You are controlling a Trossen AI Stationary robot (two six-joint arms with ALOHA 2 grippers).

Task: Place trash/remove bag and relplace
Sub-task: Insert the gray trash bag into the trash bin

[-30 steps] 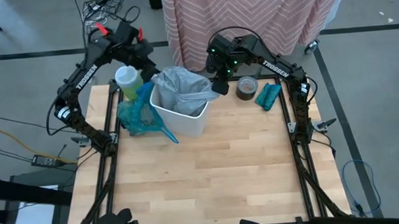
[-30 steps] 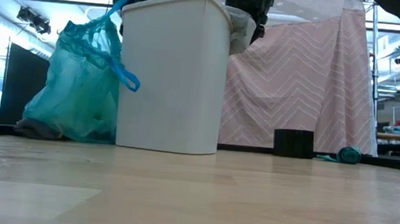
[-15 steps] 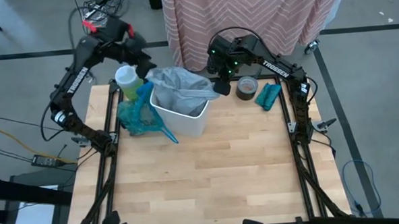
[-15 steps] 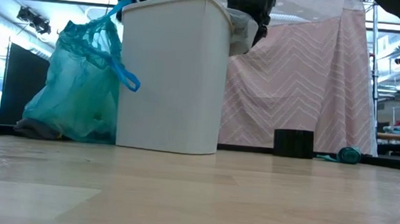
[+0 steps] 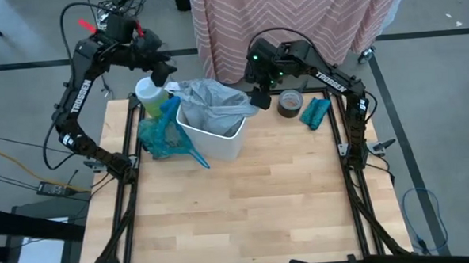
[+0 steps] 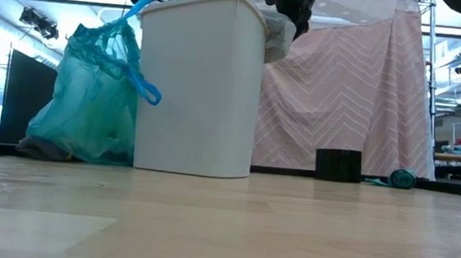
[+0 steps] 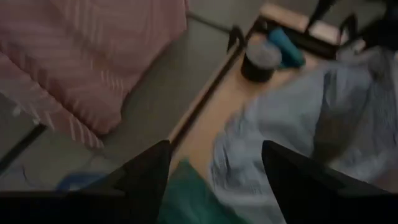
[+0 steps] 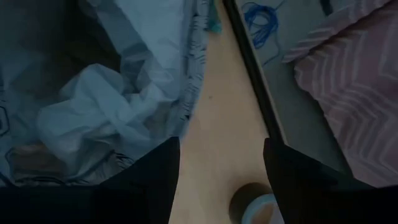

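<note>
The small white bin (image 5: 219,138) stands near the table's far edge, lined with a pale grey bag (image 5: 211,101) whose edge hangs over the rim (image 6: 277,35). The teal-green bag (image 5: 162,136), bulging and tied with a blue strap (image 6: 140,81), sits on the table and leans against the bin's left side. My left gripper (image 5: 167,73) hangs open above the bin's far-left corner; grey plastic and a bit of teal show past its fingers (image 7: 216,149). My right gripper (image 5: 257,97) is open at the bin's right rim, with bare wood between its fingers (image 8: 217,146). A white crumpled mass (image 8: 93,121) lies inside the grey bag.
A green cup with a white lid (image 5: 148,91) stands behind the teal bag. A dark tape roll (image 5: 289,103) and a rolled teal cloth (image 5: 315,112) lie right of the bin. A pink zigzag curtain (image 5: 293,18) hangs beyond the far edge. The near half of the table is bare wood.
My left arm has risen and drawn back toward the far-left corner, lifting its gripper a little higher above the bin's corner. The right gripper, the bin and both bags have stayed where they were.
</note>
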